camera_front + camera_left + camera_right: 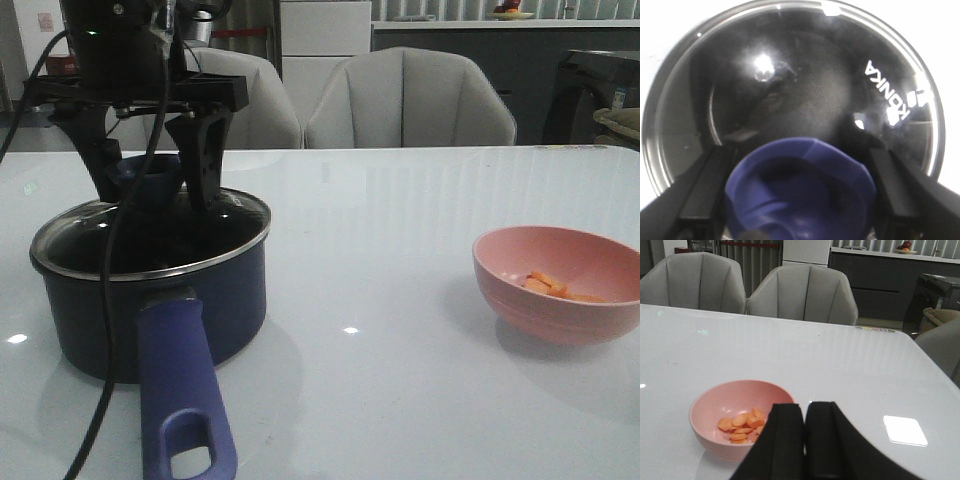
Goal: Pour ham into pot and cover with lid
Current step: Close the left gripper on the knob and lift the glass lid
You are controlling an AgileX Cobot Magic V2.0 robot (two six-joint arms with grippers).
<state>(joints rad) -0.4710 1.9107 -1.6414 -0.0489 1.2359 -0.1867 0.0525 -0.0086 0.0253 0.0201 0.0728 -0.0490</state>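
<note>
The dark navy pot stands at the front left, its purple-blue handle pointing toward me. The glass lid lies on the pot; it fills the left wrist view. My left gripper is open, one finger on each side of the lid's blue knob, close to it. The ham lies in the pink bowl at the right. My right gripper is shut and empty, held level over the table, back on the near side of the bowl with the ham. It is out of the front view.
Two grey chairs stand behind the white table. A black cable hangs from the left arm down past the pot's front.
</note>
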